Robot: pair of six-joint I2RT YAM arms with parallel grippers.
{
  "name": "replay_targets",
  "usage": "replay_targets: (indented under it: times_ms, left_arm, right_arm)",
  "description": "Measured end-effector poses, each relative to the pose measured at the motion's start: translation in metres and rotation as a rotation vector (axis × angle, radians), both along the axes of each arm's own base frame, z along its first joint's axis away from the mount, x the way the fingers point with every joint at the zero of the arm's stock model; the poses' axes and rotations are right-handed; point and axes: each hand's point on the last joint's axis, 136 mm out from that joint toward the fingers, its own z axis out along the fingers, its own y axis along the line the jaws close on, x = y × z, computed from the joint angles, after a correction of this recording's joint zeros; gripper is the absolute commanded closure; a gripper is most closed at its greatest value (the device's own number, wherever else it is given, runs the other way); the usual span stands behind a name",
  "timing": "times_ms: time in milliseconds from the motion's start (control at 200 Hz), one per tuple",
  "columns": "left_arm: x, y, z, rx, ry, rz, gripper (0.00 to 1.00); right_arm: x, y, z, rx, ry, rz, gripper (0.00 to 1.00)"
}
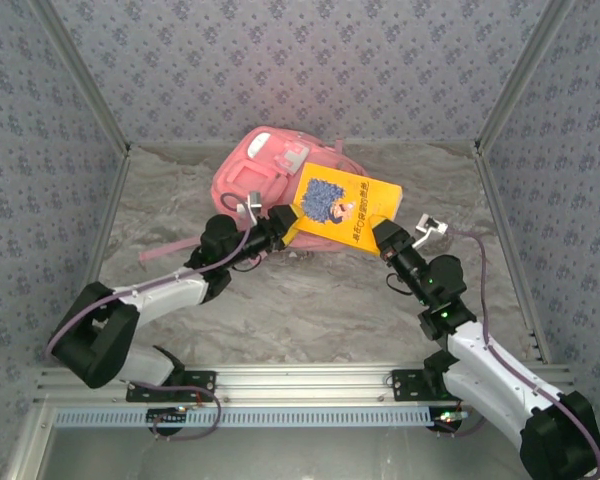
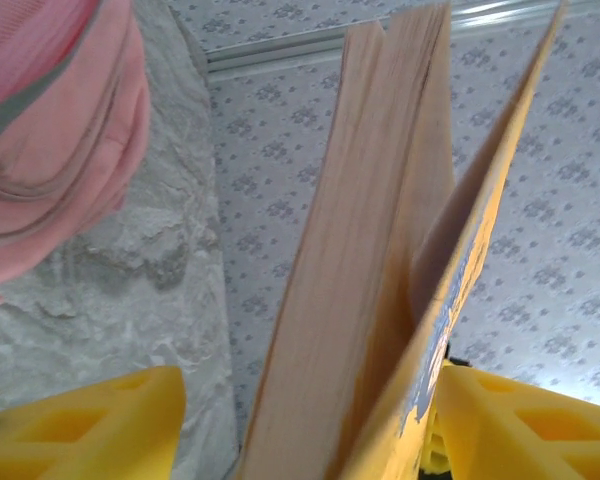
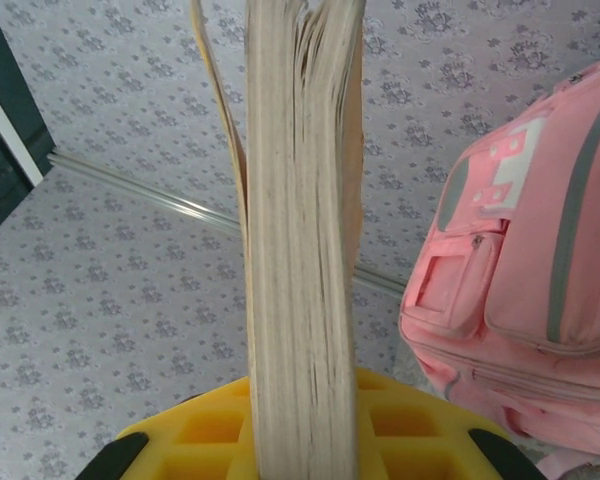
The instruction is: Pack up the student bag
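I am clamping the yellow book (image 1: 340, 205) in my right gripper (image 3: 300, 425), my left gripper (image 2: 310, 430) straddling it, jaws apart, needing to pinch before loading the student bag (image 1: 260, 170).

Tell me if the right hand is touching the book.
Touching. The right wrist view shows the book clamped in the right hand, no gap on either side.

so the yellow book (image 1: 345, 212) is showing a strip of dark characters beside its blue picture (image 1: 325, 199), all too tiny to read
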Motion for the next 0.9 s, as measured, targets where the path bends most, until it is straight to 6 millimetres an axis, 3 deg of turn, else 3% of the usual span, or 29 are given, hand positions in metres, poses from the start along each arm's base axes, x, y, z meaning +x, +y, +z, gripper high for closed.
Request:
replay_targets:
  times_ms: [225,530,565,685,720,799,899]
  left_arm:
    - [0.004,-0.003,0.005,-0.04,-0.006,0.007,0.62]
    - [0.007,-0.001,0.018,-0.073,-0.038,0.022,0.96]
    - [0.007,-0.001,0.019,-0.077,-0.039,0.022,1.0]
    - [0.006,-0.001,0.022,-0.082,-0.055,0.021,1.0]
    - [0.006,-0.001,0.023,-0.08,-0.062,0.021,1.0]
    - [0.005,-0.001,0.022,-0.063,-0.075,0.018,1.0]
    - [0.0,0.001,0.026,-0.039,-0.112,0.009,1.0]
  right_arm:
    - [-0.003,0.002,-0.004,0.011,0.003,-0.001,1.0]
    - [-0.005,0.004,-0.004,0.053,0.008,-0.007,1.0]
    - [-0.005,0.004,-0.003,0.056,0.007,-0.008,0.89]
    - [-0.006,0.004,-0.005,0.029,-0.003,-0.011,0.45]
    - [-0.006,0.005,-0.006,0.013,-0.004,-0.005,0.36]
    - [-0.008,0.009,-0.009,-0.03,-0.016,0.018,0.28]
    - [-0.01,0.013,-0.011,-0.066,-0.033,0.068,0.26]
